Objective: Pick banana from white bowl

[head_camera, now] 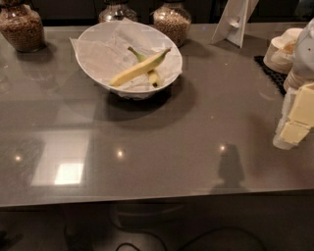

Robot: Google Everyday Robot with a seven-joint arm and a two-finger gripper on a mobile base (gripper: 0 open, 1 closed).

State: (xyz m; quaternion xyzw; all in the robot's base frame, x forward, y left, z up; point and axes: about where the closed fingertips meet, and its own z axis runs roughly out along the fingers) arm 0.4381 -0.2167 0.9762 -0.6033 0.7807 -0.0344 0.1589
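A white bowl (93,73) lined with white paper stands at the back middle-left of the grey table. A yellow banana (140,68) lies across the inside of the bowl, its stem pointing up and right. A second, smaller banana (153,77) lies partly under it. My gripper (296,120), white with pale yellow pads, hangs at the right edge of the view, above the table. It is far to the right of the bowl and lower in the view, and touches neither the bowl nor a banana.
Three glass jars of grains (22,27) (117,11) (171,19) stand along the back edge. A white card stand (235,19) is at the back right. Stacked pale cups (284,49) sit on a black mat (270,71). The table's front edge (147,198) runs below.
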